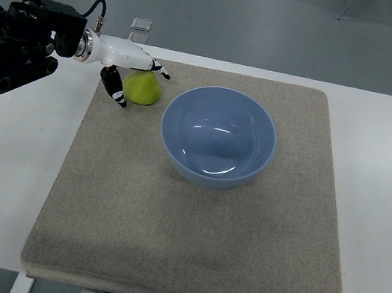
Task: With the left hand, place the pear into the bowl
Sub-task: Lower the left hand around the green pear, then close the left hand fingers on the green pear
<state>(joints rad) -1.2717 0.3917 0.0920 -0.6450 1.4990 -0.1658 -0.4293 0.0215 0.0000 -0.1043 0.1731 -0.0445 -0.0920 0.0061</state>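
Top view: left hand [135, 67] cupped open over pear [143, 89], gripping nothing yet — best closing snugly before lifting toward blue bowl [217, 137].

Even, bright overhead light is washing the white counter [386, 188] pale, small glints are showing inside the blue bowl [218, 137], shadows are staying soft and short, and the whole frame is looking slightly soft and grainy.

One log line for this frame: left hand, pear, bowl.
left hand: over pear, fingers around it | pear: on mat, left of bowl | bowl: empty | right hand: not in view
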